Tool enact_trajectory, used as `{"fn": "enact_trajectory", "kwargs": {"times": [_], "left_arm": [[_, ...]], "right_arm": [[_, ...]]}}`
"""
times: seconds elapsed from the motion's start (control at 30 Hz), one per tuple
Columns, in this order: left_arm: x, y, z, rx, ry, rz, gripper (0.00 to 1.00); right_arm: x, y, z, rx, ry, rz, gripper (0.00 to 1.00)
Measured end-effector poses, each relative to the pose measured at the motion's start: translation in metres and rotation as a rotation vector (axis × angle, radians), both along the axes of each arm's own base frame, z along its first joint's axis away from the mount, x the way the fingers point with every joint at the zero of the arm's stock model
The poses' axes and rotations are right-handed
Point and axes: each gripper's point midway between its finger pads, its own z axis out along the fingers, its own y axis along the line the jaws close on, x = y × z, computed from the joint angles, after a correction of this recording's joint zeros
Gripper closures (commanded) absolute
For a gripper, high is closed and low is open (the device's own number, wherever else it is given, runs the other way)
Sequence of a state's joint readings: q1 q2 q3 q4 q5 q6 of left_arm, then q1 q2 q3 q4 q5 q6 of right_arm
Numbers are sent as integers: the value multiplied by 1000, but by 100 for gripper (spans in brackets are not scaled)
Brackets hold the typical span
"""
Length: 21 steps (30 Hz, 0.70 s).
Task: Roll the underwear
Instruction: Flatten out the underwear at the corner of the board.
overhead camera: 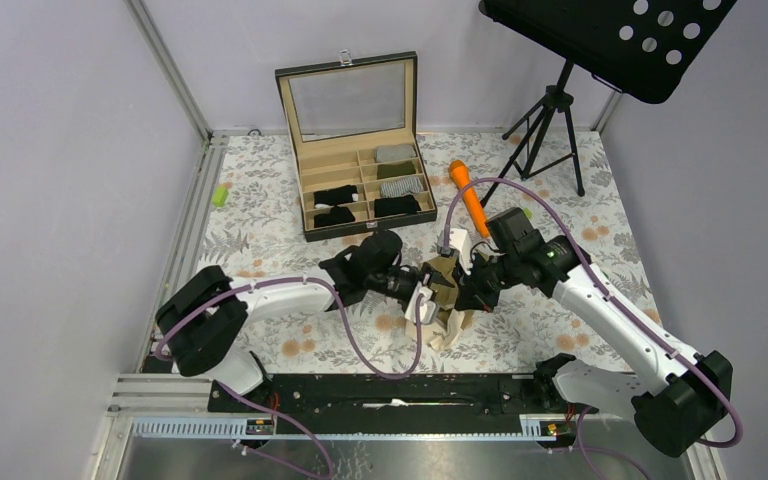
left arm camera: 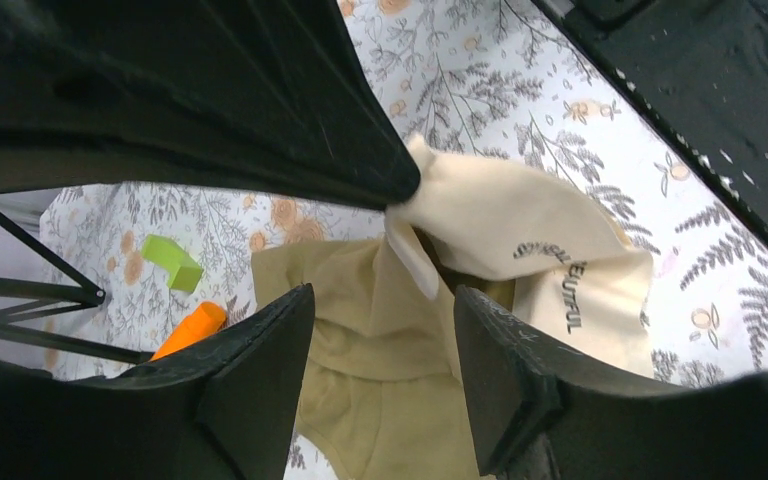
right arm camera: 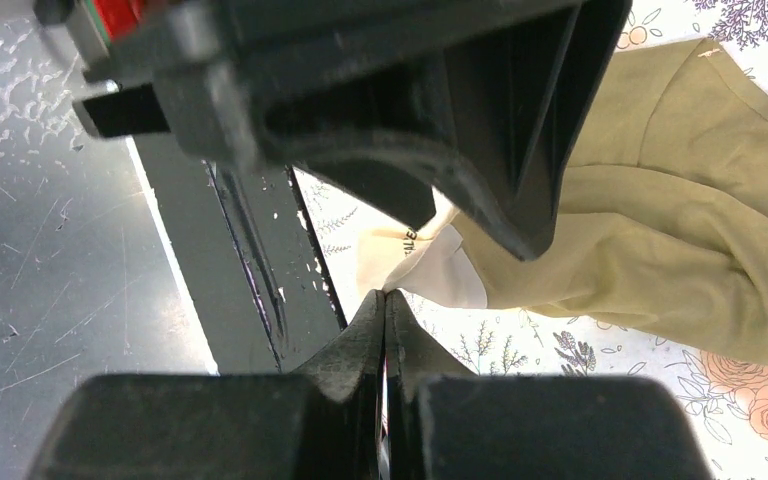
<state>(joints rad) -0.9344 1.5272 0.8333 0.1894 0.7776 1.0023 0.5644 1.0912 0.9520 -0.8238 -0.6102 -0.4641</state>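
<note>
One pair of olive-tan fabric briefs [overhead camera: 444, 285], long axis far-to-near, cream waistband [left arm camera: 520, 220] close to black metal rail [overhead camera: 390, 390]; L gripper [left arm camera: 382, 300] spread astride them, R gripper [right arm camera: 385, 298] pinching waistband.

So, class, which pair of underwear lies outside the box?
The olive-tan pair, crumpled on the table in front of the box. Every other pair visible sits tucked inside one of the box's compartments.
</note>
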Motion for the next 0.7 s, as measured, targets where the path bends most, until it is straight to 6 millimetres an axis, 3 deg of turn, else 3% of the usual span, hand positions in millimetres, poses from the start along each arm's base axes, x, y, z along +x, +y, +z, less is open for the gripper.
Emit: {"fn": "enact_trajectory", "kwargs": {"times": [0.27, 0.57, 0.7], "left_arm": [[-2, -15, 1, -14, 54, 13, 52], [0, -18, 2, -11, 61, 14, 79], [0, -18, 2, -4, 69, 15, 100]], "right_arm": [[1, 1, -1, 0, 0, 0, 100], [2, 1, -4, 2, 0, -4, 99], [6, 0, -6, -10, -4, -30, 92]]}}
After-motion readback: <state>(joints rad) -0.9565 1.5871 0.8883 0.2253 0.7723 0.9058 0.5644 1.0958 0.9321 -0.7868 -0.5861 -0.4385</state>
